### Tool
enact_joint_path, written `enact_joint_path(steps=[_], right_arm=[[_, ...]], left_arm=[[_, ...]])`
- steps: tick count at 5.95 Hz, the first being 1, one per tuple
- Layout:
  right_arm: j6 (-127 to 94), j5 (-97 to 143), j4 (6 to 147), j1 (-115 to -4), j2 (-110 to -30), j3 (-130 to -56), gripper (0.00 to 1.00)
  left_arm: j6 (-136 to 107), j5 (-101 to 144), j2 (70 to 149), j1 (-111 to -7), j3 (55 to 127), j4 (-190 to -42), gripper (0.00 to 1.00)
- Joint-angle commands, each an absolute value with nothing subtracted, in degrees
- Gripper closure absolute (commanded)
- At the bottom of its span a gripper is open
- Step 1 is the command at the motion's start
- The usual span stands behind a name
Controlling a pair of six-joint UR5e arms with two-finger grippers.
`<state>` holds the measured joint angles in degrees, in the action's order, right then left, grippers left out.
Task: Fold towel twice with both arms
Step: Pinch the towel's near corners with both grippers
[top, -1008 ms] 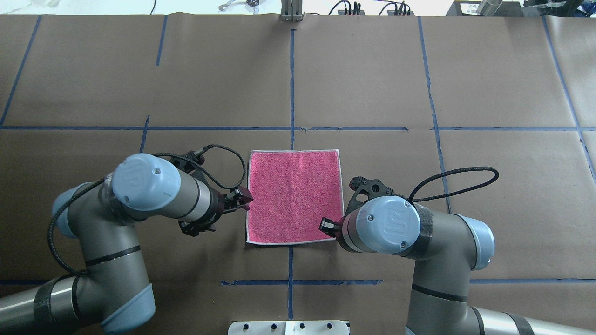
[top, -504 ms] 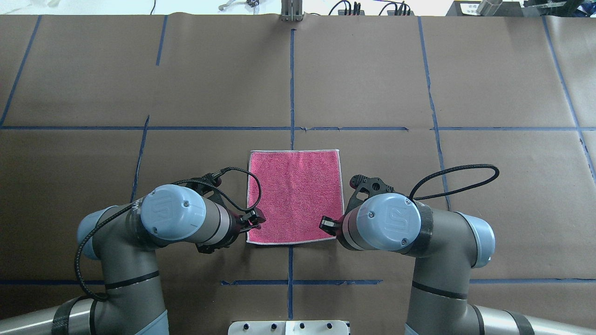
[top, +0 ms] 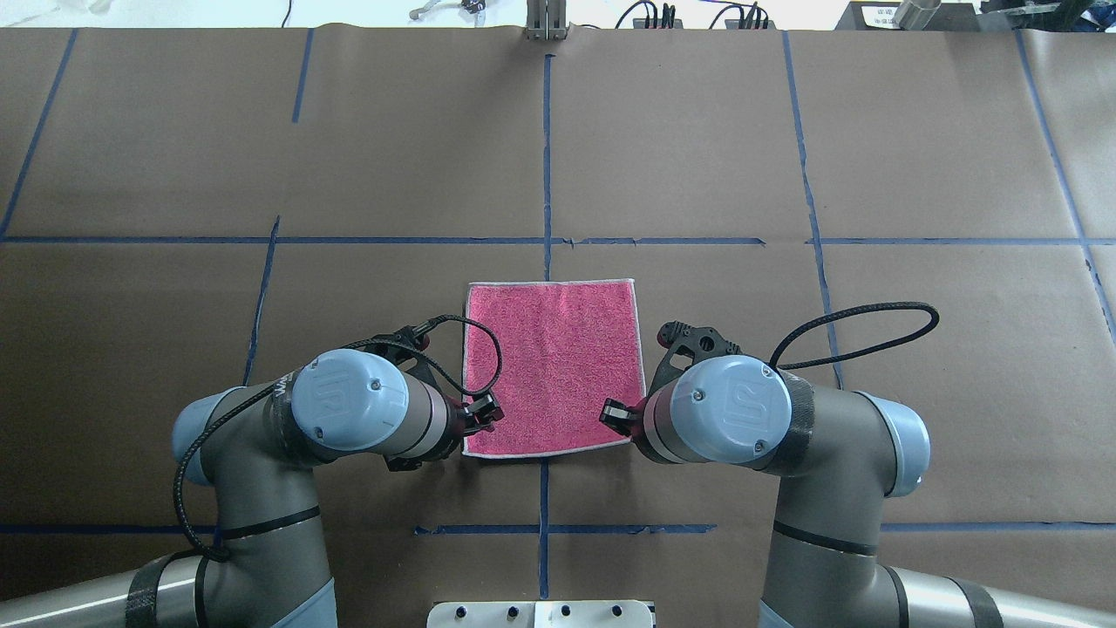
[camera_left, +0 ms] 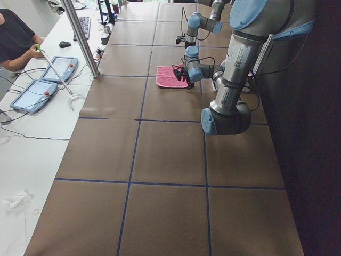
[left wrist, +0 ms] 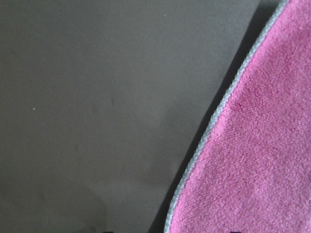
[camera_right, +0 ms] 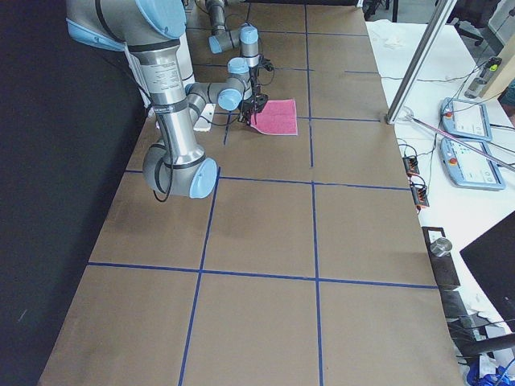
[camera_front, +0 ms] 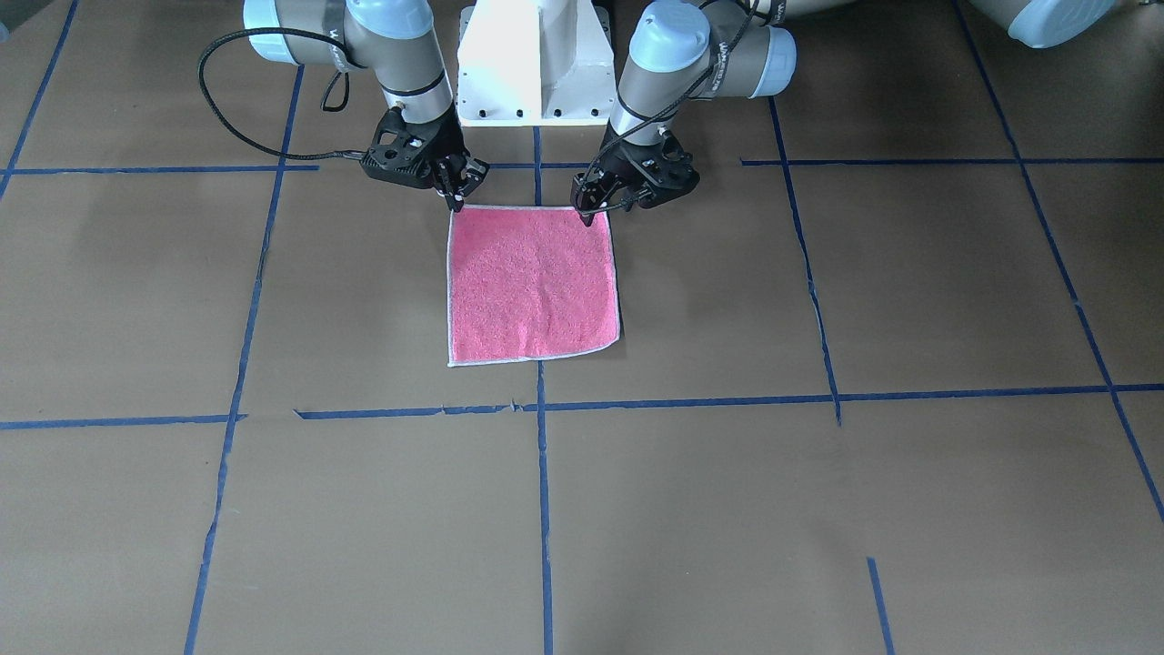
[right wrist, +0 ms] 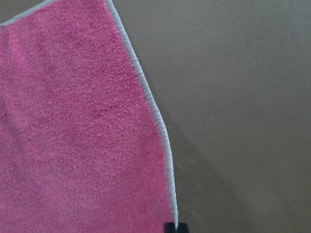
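The towel lies flat, pink side up, on the bench, with the left hand and right hand at its near corners. The right is clenched, the left not; I cannot tell whether it is closing. A hand catching only the edging could drop its corner and skew the fold. The front view shows the fingertips, which the wrists hide from overhead.

Overhead and front-facing cameras look steeply down from opposite sides, side cameras along the table, wrist cameras close over the towel edges.

Left gripper and right gripper hang low, angled down and toward each other, the left mostly open, whether closing unclear, the right shut.
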<state>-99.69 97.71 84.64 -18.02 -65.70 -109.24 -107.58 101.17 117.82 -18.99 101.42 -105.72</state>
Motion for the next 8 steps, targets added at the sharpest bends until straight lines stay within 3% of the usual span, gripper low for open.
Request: enact_joint_path(steps=[1,2,3,6,8], right_arm=[[-99.76,97.65,84.64,-18.02,-65.65,-109.25,1.0],[-99.76,97.65,84.64,-18.1,-65.74,-109.25,1.0],[-99.76,97.65,84.64,-18.11,-65.74,-109.25,1.0],[-99.84,97.65,84.64,-18.11,-65.74,-109.16,1.0],[-100.19,97.65,84.64,-18.19,-66.53,-109.68,1.0]], left_arm=[[-107.58,101.16,117.86,-18.46,101.43,-105.73,0.42],[-107.58,101.25,117.86,-18.28,101.43,-105.82,0.42],[-107.58,101.25,117.86,-18.11,101.43,-105.91,0.51],[-107.67,101.6,117.86,-18.02,102.12,-105.91,0.94],[-109.06,101.78,117.95,-18.11,104.05,-105.56,1.0]])
